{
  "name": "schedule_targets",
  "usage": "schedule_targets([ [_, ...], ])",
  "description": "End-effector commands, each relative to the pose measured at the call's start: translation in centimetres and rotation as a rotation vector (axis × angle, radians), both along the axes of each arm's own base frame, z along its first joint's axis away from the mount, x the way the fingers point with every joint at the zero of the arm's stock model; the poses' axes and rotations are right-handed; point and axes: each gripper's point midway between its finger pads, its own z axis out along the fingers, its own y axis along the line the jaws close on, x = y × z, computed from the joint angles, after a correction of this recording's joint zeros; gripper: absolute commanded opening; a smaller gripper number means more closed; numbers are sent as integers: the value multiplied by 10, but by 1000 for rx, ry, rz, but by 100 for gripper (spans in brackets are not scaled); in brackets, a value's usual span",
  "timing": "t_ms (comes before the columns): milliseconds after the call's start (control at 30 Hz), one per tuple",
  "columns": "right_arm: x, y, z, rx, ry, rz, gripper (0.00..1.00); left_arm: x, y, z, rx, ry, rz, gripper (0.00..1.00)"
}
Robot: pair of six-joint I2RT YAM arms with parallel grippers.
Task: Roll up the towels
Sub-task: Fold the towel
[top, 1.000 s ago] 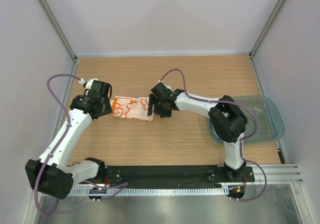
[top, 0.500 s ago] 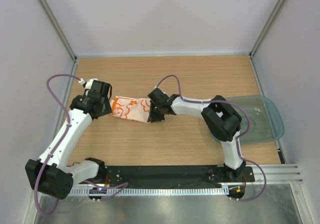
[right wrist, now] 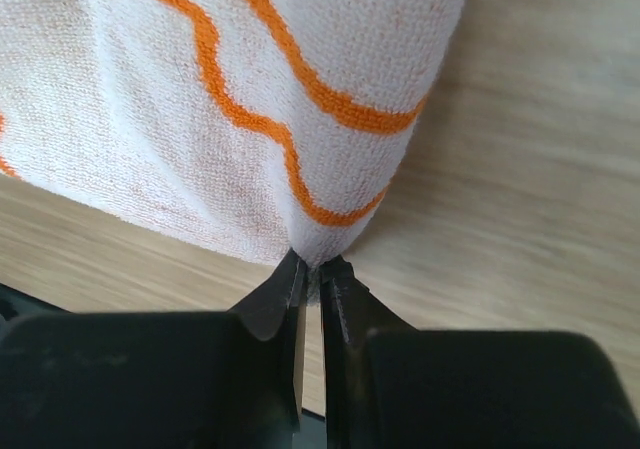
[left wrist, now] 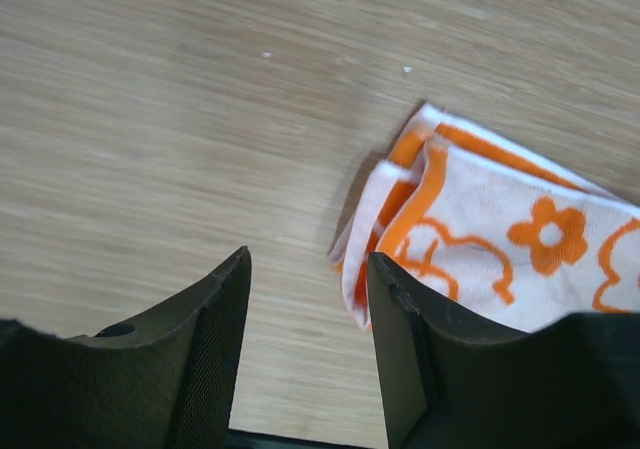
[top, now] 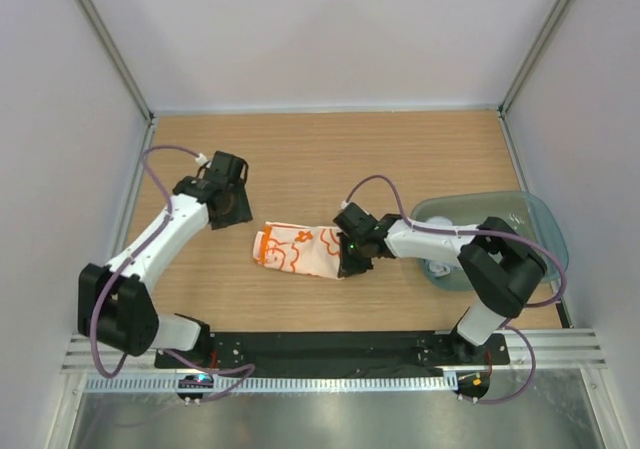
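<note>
A: The white terry towel with the orange flower pattern point(top: 298, 251) now lies closer to the near edge of the wooden table point(top: 400, 159) than a second ago, drawn there by the right gripper point(top: 345, 260).

B: Its hold?

A: Jaws almost closed, pinching the towel's right end. The long axis runs left to right, roughly along that edge.

B: The left gripper point(top: 238, 209)?

A: Half spread and empty, just off the towel's left end, toward the far-left corner.

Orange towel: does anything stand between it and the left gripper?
Nothing visible does. Only bare table lies between the open left gripper and the towel. The right gripper is shut on the towel's other end, out of that path.
</note>
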Motion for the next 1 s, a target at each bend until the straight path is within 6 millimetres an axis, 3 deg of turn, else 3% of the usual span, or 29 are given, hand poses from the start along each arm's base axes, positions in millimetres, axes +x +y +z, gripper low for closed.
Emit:
schedule_targets([
  [0,-31,-39,-9,-104,44,70,7,26,-61,4,-104,-70,-128,51],
  [100,-41,-48,-13,-108,63,80,7,27,-96,-11,-110,-54,-211,51],
  [267,-46,-51,-20,-114,86,93,7,20,-115,-39,-151,-7,-236,49],
  [533,-47,-45,-27,-101,105,104,6,6,-103,-70,-109,48,-225,49],
  [833,-50,-48,-31,-110,113,108,6,3,-102,-97,-100,93,-210,43],
  [933,-51,-50,-32,-114,117,110,6,5,-104,-102,-99,98,-212,34],
  [967,-52,-50,-32,-115,118,110,6,6,-104,-102,-95,98,-212,26],
])
